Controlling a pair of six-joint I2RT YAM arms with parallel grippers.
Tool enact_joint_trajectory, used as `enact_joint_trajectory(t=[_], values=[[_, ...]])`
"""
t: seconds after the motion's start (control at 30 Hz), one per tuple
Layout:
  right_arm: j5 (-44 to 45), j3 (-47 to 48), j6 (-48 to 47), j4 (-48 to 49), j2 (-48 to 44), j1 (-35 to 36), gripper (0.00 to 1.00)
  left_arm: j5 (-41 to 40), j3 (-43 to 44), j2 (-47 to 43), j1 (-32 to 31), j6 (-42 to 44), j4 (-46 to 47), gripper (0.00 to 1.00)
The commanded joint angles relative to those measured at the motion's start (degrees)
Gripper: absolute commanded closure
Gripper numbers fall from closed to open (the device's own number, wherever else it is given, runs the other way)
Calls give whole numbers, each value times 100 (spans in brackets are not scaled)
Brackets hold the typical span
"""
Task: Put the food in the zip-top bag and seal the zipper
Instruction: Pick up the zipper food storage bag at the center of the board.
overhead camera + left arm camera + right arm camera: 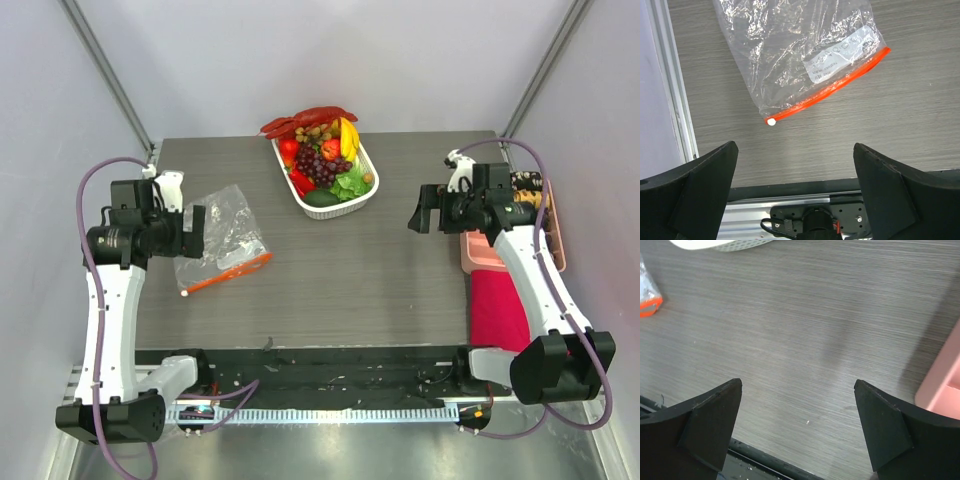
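Note:
The clear zip-top bag (228, 235) lies flat and empty on the table's left side, its orange-red zipper (228, 270) along the near edge with a small white end piece (771, 121). The bag (800, 55) fills the top of the left wrist view. The food (325, 155), grapes, banana, tomato and green leaves, sits heaped in a white basket (345, 208) at the back centre. My left gripper (192, 232) is open and empty, above the bag's left part. My right gripper (425, 212) is open and empty over bare table at the right.
A pink divided tray (480, 250) with brown snacks stands at the right edge behind my right arm, a magenta cloth (497, 305) in front of it. A red lobster toy (310, 119) lies on the basket's back end. The basket's rim (720, 245) shows in the right wrist view.

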Motion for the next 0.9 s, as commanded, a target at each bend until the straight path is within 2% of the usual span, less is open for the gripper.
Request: enact_joint_trajectory(t=[0.0,0.13,0.27,0.4,0.5,0.63,0.87], values=[[102,-34,-50,269,-6,373,0,133,223,89,22,613,-155,0],[-161,-157,-15,339,3,452,0,-60,329,257,14,1422,-306,0],[-118,-263,-15,427,-23,505,0,-333,119,204,14,2176,-60,0],[-126,-324,-24,419,12,514,0,-658,-337,161,-4,2802,203,0],[-205,-333,-15,427,82,531,0,-711,-1058,-146,-126,3302,747,0],[-205,-351,-6,427,161,523,0,-1245,-2383,-569,-915,3681,1766,0],[-188,-386,-50,366,197,540,0,-2098,-3115,-60,-2339,3120,2822,14]])
